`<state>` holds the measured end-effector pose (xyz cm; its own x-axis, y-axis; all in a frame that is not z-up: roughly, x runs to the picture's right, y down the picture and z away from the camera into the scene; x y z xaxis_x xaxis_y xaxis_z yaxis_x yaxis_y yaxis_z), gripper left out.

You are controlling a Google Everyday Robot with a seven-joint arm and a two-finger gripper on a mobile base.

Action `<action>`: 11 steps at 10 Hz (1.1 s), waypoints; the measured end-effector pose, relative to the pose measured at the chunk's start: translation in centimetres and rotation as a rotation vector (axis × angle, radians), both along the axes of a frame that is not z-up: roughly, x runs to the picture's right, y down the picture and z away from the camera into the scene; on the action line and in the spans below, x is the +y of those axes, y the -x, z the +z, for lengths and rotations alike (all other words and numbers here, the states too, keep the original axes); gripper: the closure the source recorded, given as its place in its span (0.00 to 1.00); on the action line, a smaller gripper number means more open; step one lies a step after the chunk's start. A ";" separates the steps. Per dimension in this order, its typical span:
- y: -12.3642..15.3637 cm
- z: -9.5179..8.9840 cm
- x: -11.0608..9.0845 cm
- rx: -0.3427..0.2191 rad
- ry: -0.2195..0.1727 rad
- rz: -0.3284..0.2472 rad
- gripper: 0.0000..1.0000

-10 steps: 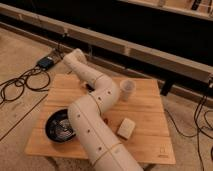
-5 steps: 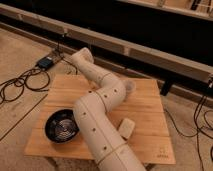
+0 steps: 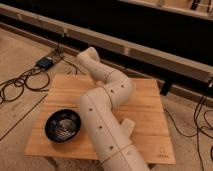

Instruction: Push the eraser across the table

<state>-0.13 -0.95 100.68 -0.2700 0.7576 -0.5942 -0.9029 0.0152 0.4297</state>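
High view, down onto table (image 3: pixel 147 107); pincer hidden.

Eraser on the wooden table, half covered from the left

The eraser (image 3: pixel 128 125), a small cream-white block, lies flat on the light plank table (image 3: pixel 150 107), toward the front edge and right of the middle; the arm hides its left part. The gripper (image 3: pixel 87 54) is well apart from it, over the table's far part near the middle from left to right.

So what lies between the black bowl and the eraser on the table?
In the camera view, the robot's white arm lies between the black bowl and the eraser, over the table. The gripper is out of sight.
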 end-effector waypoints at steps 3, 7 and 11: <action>-2.1 -1.6 0.8 0.028 0.004 0.023 0.35; -5.2 -4.5 3.7 0.075 0.025 0.051 0.35; -6.9 -6.6 6.8 0.106 0.039 0.069 0.35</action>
